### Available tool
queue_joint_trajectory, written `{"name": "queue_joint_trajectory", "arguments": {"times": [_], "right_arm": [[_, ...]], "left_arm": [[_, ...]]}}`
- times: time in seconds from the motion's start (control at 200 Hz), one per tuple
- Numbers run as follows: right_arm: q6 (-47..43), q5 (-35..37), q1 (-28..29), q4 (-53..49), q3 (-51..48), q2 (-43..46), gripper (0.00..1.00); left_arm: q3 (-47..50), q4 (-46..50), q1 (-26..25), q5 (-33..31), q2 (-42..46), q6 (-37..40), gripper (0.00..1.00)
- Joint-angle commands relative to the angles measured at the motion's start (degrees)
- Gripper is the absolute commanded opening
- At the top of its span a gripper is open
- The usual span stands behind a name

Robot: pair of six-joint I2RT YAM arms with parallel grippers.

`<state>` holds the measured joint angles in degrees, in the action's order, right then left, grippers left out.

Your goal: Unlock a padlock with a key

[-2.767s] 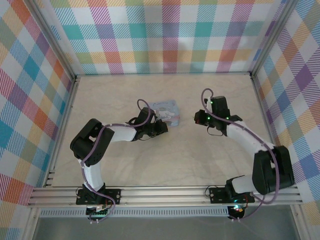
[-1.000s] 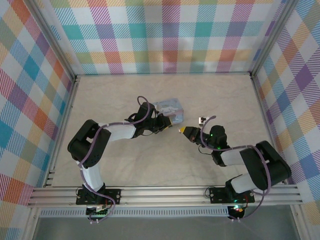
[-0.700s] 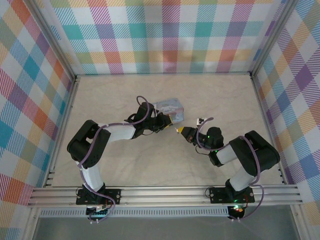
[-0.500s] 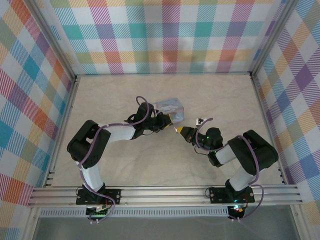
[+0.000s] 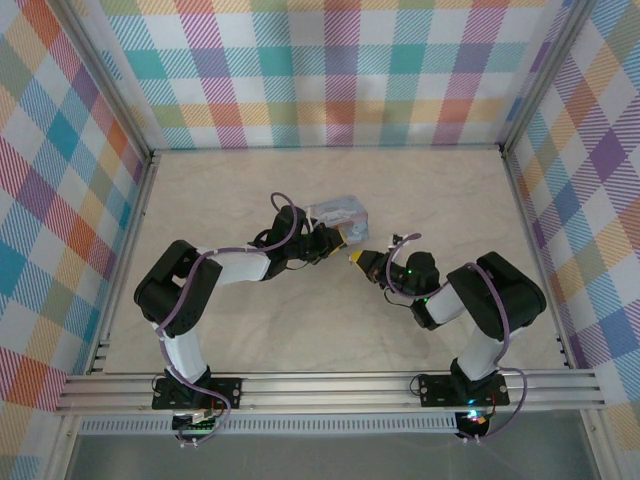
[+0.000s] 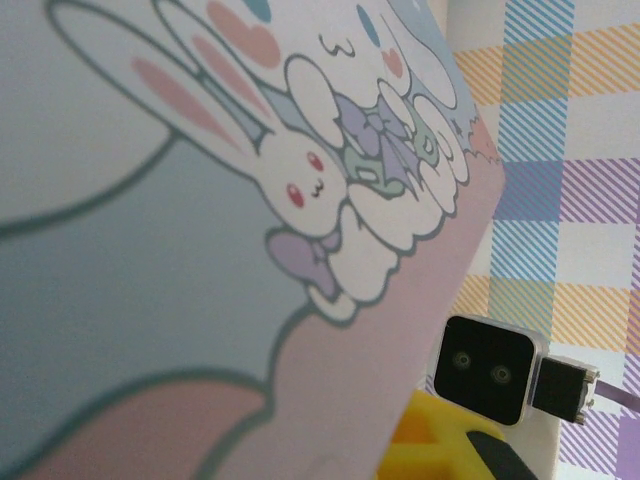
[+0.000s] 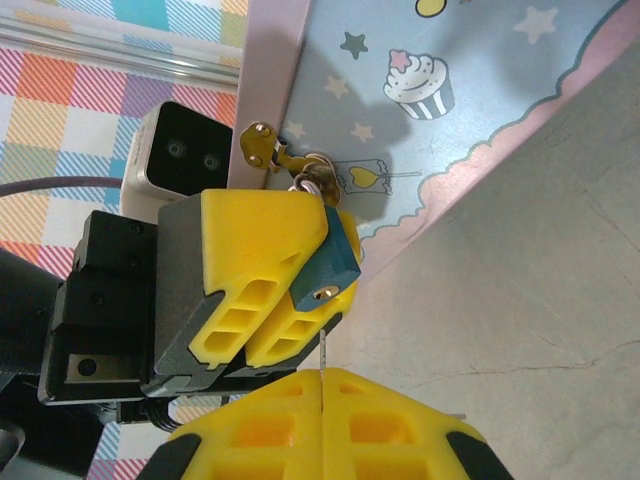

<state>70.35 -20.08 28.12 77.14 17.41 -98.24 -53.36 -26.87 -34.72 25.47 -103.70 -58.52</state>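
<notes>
- One small teal-blue padlock with a brass keyhole [image 7: 338, 255]: its shackle passes through the brass hasp [image 7: 262, 145] at the box's edge. Its body is pinched between the yellow fingers of the left gripper [image 5: 343, 238], keyhole end turned outward. Judged: gripped this way to stop it swinging and to offer the keyhole to the other arm.
- One pastel-blue cartoon-printed box [image 7: 470, 110]: near the middle of the pale marbled tabletop [image 5: 250, 190], slightly toward the far edge. Whether it lies flat cannot be told.
- One slim dark metal key [image 7: 322, 350]: seen edge-on as a thin sliver projecting from the tips of the right gripper [image 7: 322, 378]. It is in line with the keyhole and just short of it; contact cannot be told.
- Right gripper: yellow fingers pressed together on the key, pointed straight at the padlock.
- Step judged in hand: insertion, not yet made.
- Next move calls for fine alignment of blade and slot.
- Risk: the padlock twisting in the grip, or the key skidding off the brass face.
</notes>
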Motion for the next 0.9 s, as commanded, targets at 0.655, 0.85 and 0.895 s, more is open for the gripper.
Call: {"name": "queue_joint_trajectory", "arguments": {"times": [0.655, 0.85, 0.895], "right_arm": [[1.4, 2.2, 0.4, 3.5, 2.7, -2.5, 0.0], [1.6, 2.4, 0.3, 3.5, 3.1, -1.9, 0.0], [1.8, 2.4, 0.4, 3.5, 3.2, -1.9, 0.0]], "left_arm": [[1.4, -6.1, 0.4, 1.6, 0.4, -2.4, 0.11], [1.8, -7.4, 0.4, 1.9, 0.1, -3.2, 0.11], [1.9, -7.6, 0.4, 1.7, 0.0, -3.4, 0.11]]}}
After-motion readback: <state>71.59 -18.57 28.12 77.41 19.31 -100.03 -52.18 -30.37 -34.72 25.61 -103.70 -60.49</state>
